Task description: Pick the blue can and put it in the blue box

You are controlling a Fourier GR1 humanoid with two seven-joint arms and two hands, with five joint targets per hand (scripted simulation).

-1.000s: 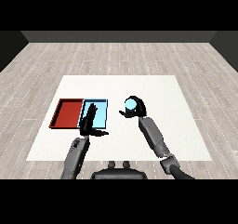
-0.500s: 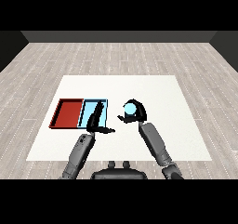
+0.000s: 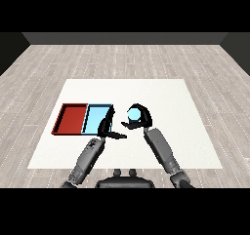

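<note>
The blue can [image 3: 133, 114] is held up off the white table [image 3: 161, 95], with my right hand [image 3: 139, 117] curled round it, just right of the light blue tray [image 3: 96, 119]. The red tray [image 3: 72, 118] lies directly left of the blue one. My left hand [image 3: 106, 127] stands with straight fingers over the blue tray's right edge, its thumb pointing right toward the can.
Both trays lie side by side at the table's left half. Wooden floor surrounds the table. My two forearms come in from the lower edge and converge near the table's middle.
My right hand has carried the can leftward toward the blue tray. My left hand has shifted right, to the blue tray's right edge.
</note>
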